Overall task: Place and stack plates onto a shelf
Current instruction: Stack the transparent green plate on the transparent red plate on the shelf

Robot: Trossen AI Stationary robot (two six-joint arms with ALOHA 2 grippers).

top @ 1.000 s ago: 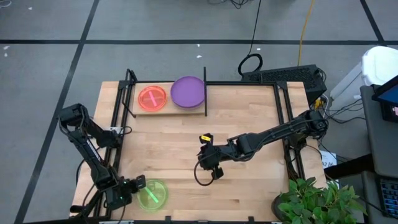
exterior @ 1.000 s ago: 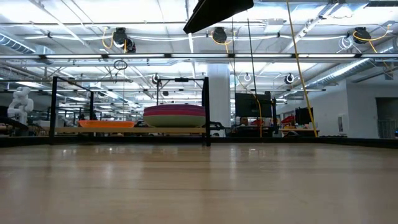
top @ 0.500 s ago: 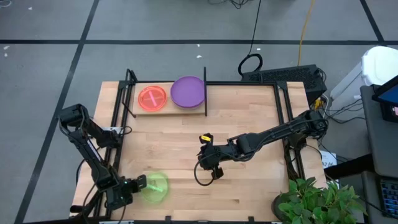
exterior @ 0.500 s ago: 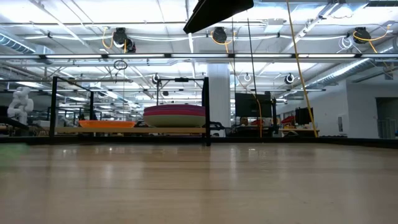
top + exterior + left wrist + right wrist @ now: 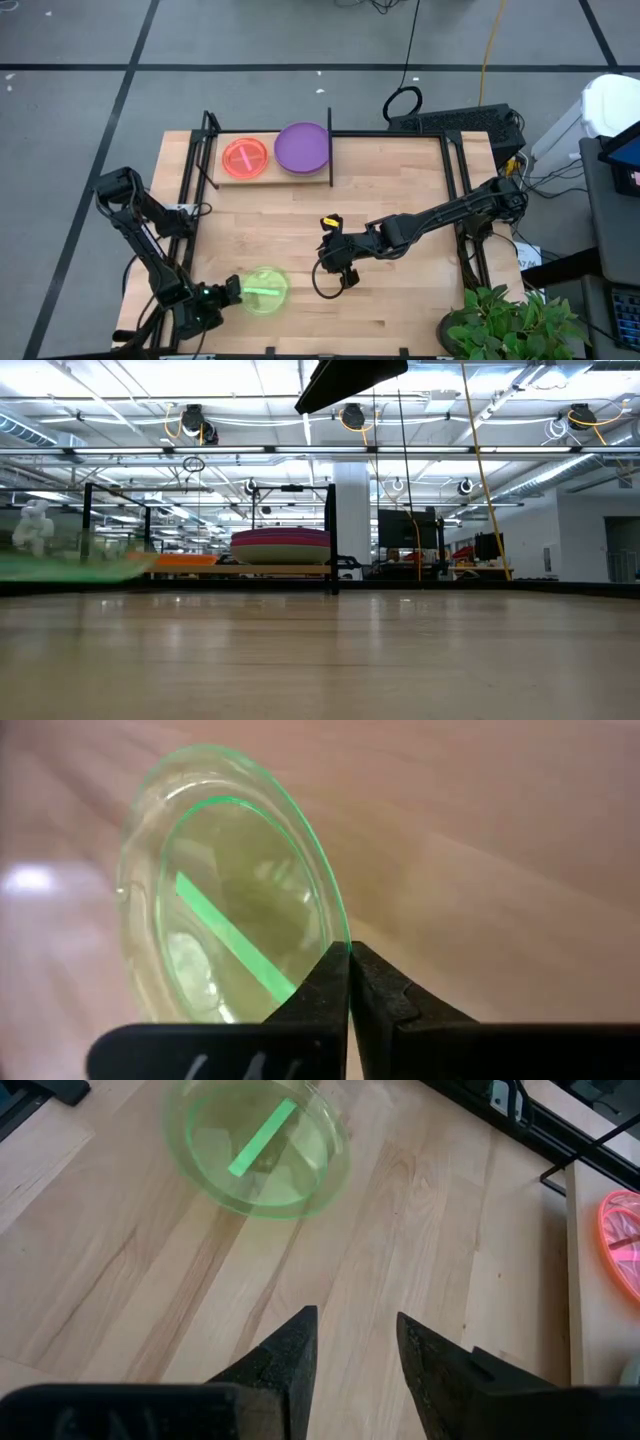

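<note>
A translucent neon-green plate (image 5: 263, 290) is near the table's near left corner, held by my left gripper (image 5: 222, 292), which is shut on it. The left wrist view shows the plate (image 5: 225, 890) ahead of the gripper (image 5: 349, 955). It is also a green blur (image 5: 70, 565) in the low view. My right gripper (image 5: 330, 268) hangs open over the table's middle, facing the green plate (image 5: 258, 1145). The shelf (image 5: 320, 178) at the far left carries a red-orange plate (image 5: 245, 157) and a stack topped by a purple plate (image 5: 302, 147). My left gripper pinches the green plate's rim (image 5: 340, 935) between its two fingers, at the edge nearest the table's left side. The fingers slant steeply down from the left. The plate juts out toward the right, tilted and lifted off the table.
The shelf's black frame and upright post (image 5: 330, 140) stand at the far edge; in the low view the stack (image 5: 281, 545) sits on its board (image 5: 200, 571). Black rails run along the table's left and right sides. Bare wood lies between the two grippers.
My left gripper, still shut on the green plate, has carried it up and toward the table's right and far side. The plate has entered the low view from the left as a green blur.
</note>
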